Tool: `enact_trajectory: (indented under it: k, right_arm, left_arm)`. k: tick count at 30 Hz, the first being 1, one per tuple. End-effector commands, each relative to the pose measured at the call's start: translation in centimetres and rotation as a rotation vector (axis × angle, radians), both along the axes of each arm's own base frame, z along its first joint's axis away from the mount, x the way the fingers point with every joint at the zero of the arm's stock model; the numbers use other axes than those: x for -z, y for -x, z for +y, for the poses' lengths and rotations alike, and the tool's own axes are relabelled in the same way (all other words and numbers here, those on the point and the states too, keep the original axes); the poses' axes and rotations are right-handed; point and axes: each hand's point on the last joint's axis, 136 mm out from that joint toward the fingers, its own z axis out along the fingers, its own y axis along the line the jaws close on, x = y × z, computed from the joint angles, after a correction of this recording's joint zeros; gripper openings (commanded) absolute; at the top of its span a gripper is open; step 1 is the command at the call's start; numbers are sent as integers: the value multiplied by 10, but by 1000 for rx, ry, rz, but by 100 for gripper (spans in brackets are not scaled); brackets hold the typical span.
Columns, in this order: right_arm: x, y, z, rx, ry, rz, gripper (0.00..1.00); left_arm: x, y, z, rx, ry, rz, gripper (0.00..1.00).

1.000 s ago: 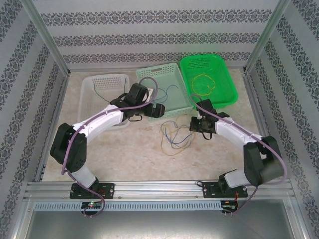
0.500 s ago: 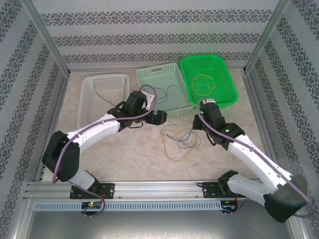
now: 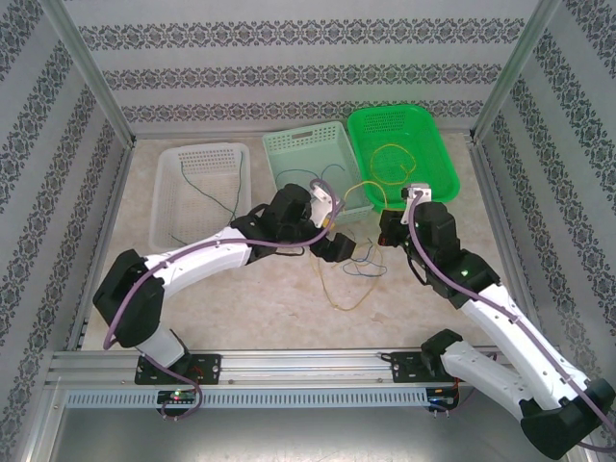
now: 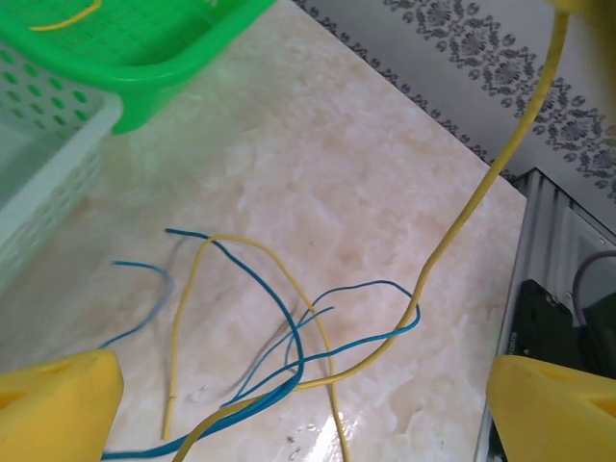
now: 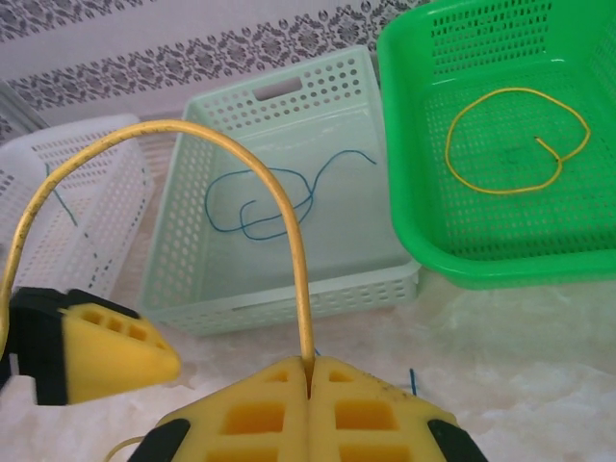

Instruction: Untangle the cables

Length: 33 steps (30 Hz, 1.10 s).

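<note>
A tangle of blue cables [image 4: 279, 308] and yellow cables [image 4: 245, 250] lies on the table [image 3: 351, 274]. My right gripper [image 5: 308, 371] is shut on one yellow cable [image 5: 241, 154], which arcs up from its fingertips and runs down into the tangle. In the top view that gripper [image 3: 390, 234] sits right of the tangle. My left gripper [image 4: 303, 414] hangs open just above the tangle, strands lying between its yellow fingers [image 4: 58, 404]; from above it [image 3: 337, 245] is at the tangle's left edge.
Three baskets stand at the back: a white one [image 3: 173, 164] holding a dark green cable [image 3: 207, 188], a pale green one [image 3: 332, 132] holding a blue cable [image 5: 269, 202], and a bright green one [image 3: 438, 178] holding a coiled yellow cable [image 3: 390, 162].
My left gripper has swung right from the pale green basket to the tangle. My right arm has raised the yellow cable into an arc.
</note>
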Motion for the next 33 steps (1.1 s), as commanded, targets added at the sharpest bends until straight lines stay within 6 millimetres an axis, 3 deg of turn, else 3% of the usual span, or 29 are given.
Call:
enact_trajectory:
  k: [1,6,10,17,23,26,33]
  right_arm:
    - [-32,1,6,-23,-60,-84,0]
    - [-40,1,-14,96,-129,-112,0]
    - [-43,1,-33,181,-284,-135,0]
    - [-36,-3,-51,273,-522,-132,0]
    - [-38,-5,-56,308,-722,-163,0]
    - [-43,-3,-61,330,-787,-185,0]
    - [-44,3,-80,413,-976,-242,0]
  left_arm:
    - [-11,7,-22,91,49,-41,94]
    - [11,10,-28,101,1,-5,81]
    - [30,12,-22,77,-31,36,69]
    - [42,13,-16,19,-9,71,35]
    - [51,14,-16,13,-13,95,17]
    - [57,15,-16,18,-19,108,11]
    - [72,26,-21,44,-22,155,8]
